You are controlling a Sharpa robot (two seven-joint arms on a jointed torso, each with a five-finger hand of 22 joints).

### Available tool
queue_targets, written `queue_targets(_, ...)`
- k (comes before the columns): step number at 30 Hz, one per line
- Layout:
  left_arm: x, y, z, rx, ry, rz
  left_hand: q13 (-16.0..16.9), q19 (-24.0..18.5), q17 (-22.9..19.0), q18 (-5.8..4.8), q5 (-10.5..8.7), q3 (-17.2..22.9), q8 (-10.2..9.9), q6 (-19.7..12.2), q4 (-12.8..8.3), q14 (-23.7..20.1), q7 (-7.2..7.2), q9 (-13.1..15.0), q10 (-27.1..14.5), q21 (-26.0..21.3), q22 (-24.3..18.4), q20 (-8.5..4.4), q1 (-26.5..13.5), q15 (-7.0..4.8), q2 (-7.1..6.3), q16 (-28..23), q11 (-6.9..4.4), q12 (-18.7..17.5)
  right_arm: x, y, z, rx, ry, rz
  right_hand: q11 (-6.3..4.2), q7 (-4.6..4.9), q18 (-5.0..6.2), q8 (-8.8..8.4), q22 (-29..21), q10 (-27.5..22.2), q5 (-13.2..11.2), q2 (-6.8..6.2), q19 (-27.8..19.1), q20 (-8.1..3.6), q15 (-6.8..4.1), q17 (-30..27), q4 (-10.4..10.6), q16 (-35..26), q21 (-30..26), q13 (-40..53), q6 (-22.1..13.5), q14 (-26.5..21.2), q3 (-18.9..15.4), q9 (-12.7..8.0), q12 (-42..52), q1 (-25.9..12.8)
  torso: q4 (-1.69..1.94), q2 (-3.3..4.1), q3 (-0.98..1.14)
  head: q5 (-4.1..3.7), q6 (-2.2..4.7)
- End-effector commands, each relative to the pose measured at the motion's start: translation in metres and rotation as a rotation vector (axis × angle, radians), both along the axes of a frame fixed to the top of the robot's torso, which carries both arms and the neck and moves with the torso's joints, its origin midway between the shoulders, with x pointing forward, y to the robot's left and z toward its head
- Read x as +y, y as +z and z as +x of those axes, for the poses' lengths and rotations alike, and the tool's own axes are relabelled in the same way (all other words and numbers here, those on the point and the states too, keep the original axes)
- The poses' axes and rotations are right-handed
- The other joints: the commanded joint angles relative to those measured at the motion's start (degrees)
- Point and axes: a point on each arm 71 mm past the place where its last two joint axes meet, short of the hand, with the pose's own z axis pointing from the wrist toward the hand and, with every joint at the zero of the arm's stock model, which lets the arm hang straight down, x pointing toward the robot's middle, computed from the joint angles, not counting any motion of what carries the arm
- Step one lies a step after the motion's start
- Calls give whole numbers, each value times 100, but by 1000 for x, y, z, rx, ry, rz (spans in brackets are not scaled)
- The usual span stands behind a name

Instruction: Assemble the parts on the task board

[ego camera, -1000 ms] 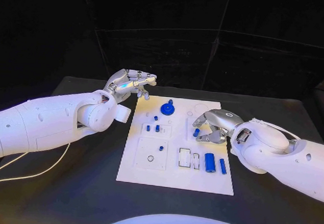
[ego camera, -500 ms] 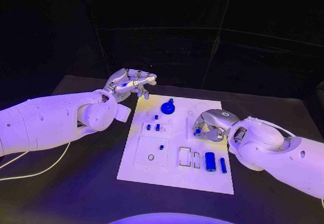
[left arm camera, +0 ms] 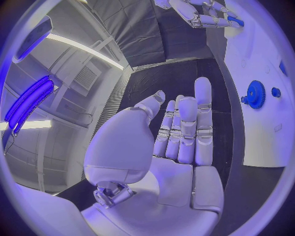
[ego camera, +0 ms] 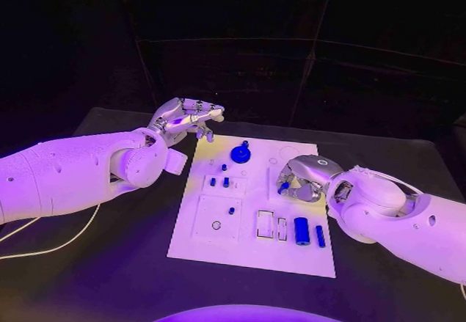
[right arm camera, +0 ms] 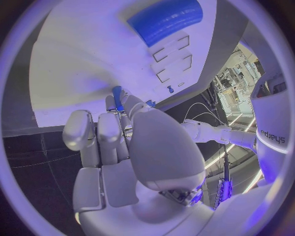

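**Right hand pinching a peg over the board**

The word "sharpa" reads on a white arm in the right wrist view. Silver right hand (ego camera: pixel 301 178) pinches a small blue peg (right arm camera: pixel 117 92) above the flat white task board (ego camera: pixel 238 249). Silver left hand (ego camera: pixel 185 118) hovers off the board's far left corner, fingers apart, empty. Blue toothed gear (ego camera: pixel 240 157) and two blue cylinders (ego camera: pixel 302 231) lie on the board.

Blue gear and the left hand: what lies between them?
Nothing: in the head view only bare white board and a strip of black table separate the left hand from the blue gear.
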Motion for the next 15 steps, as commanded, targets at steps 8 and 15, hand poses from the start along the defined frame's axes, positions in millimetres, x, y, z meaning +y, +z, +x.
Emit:
queue_targets(8, 1, 0, 0, 0, -6, -9, 9, -14, -9, 75, 12, -33, 23, -40, -12, -51, -4, 2, -58, -31, -13, 17, 69, 11, 32, -20, 5, 46, 4, 20, -13, -91, 30, 127, -134, 15, -56, -29, 111, 232, -14, -139, 50, -2, -37, 46, -71, 74, 84, 28, 67, 77, 400, -17, -149, -123, -6, -12, -6, 9, 7)
queue_targets(15, 1, 0, 0, 1, -6, -8, 9, -14, -9, 75, 12, -33, 23, -40, -12, -51, -4, 2, -58, -31, -13, 17, 69, 11, 32, -20, 5, 46, 17, 42, -28, -110, 75, 240, -123, 30, -66, -57, 167, 263, 45, -222, 68, 6, -28, 85, -134, 116, 127, 34, 80, 80, 587, -22, -203, -181, 5, -9, -8, 2, 16)
